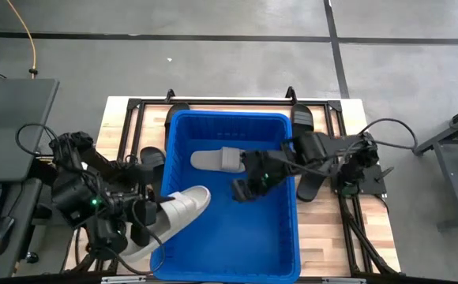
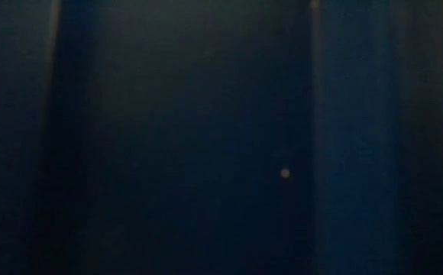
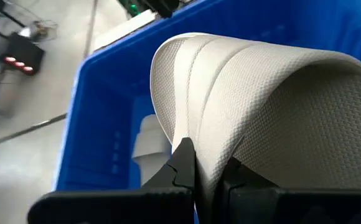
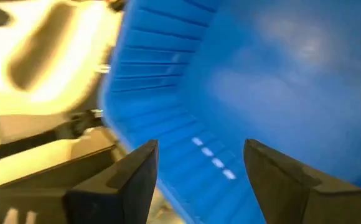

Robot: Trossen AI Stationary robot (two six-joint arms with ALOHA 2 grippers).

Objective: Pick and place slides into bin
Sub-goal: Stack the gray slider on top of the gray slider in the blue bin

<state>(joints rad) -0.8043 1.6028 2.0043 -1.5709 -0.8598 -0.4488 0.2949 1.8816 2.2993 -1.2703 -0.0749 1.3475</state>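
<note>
The blue bin (image 1: 233, 237) stands mid-table. One light grey slide (image 1: 217, 160) lies on the bin's floor near its far wall. My left gripper (image 1: 152, 214) is shut on a second light slide (image 1: 183, 205), which slants over the bin's left rim. It fills the left wrist view (image 3: 274, 106). My right gripper (image 1: 242, 190) is open and empty inside the bin, above its floor; its wrist view shows both fingers apart (image 4: 199, 168) over blue plastic. The low view is dark and shows nothing. My left gripper pinches the light slide's wide textured strap at its edge (image 3: 208, 155) between its two fingers (image 3: 183, 165). It comes at a slant from the table's left side. The slide is lifted clear, one end over the bin's inside and the other outside the left rim (image 1: 164, 229).
Black slides lie on the table around the bin: one at the far left corner (image 1: 174, 118), one beside the left wall (image 1: 152, 158), one at the far right corner (image 1: 302, 120), one under the right arm (image 1: 312, 185). A black frame (image 1: 237, 101) edges the table.
</note>
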